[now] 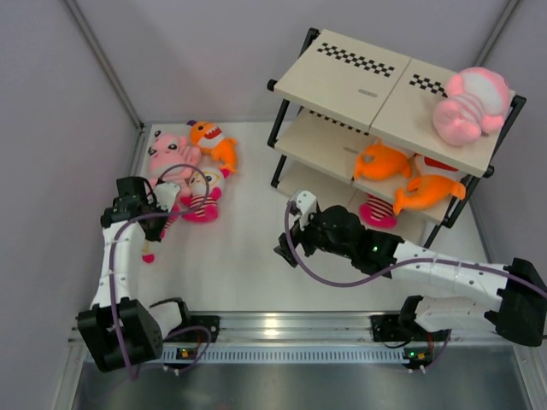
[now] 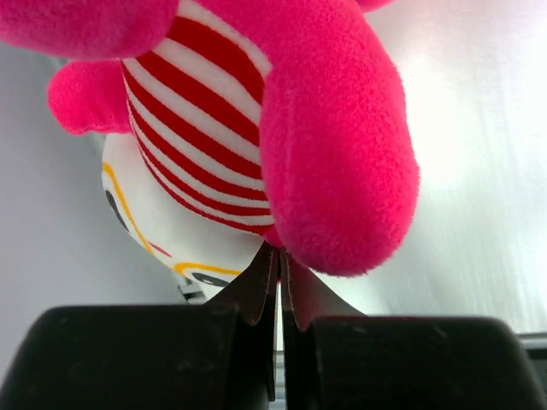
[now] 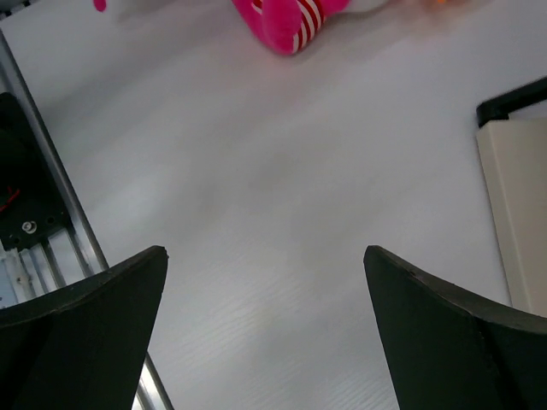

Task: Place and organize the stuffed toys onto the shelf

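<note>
The shelf (image 1: 359, 81) stands at the back right. On it are a pale-pink striped animal (image 1: 466, 107) on the top board, two orange fish (image 1: 385, 161) on the middle board and a small magenta toy (image 1: 376, 211) on the lowest board. My left gripper (image 1: 168, 209) is shut on a magenta toy with red-white stripes (image 1: 154, 243) at the table's left. In the left wrist view its tips (image 2: 279, 252) pinch that toy (image 2: 333, 145) at its lower edge. My right gripper (image 1: 286, 248) is open and empty over the table's middle, and the right wrist view (image 3: 265, 252) shows only table between its fingers.
Loose toys lie at the back left: a pale-pink animal (image 1: 171, 154), an orange fish (image 1: 215, 141), another magenta striped toy (image 1: 203, 207), also in the right wrist view (image 3: 286, 21). A shelf corner (image 3: 513, 196) is at that view's right. A metal rail (image 1: 282, 329) runs along the near edge.
</note>
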Controlling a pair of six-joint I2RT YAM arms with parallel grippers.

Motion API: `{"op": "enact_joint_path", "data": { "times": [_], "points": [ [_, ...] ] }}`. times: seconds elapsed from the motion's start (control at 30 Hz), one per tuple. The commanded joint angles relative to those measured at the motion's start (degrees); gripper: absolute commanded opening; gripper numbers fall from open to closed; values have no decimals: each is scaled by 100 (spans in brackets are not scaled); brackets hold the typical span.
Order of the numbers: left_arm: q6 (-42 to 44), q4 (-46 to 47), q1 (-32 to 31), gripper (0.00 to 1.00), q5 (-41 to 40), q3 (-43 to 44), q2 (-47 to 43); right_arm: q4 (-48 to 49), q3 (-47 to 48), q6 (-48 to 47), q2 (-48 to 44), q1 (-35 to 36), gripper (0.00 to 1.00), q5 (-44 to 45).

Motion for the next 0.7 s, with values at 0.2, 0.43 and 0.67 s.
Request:
{"op": "enact_joint_path", "data": {
  "times": [0.2,0.43,0.67],
  "points": [
    [979,-777,-191,0,2475,266,-830,2666,899,-200,895,-851,98,-3306],
    [1385,-1016,-736,0,3557,-129,-1542,2668,2389,-16,2486,-914,93,-3676],
    [1481,-1288,-868,0,3654,-270,-1788,2193,4190,458,3919,-896,100,-3641]
  ]
}}
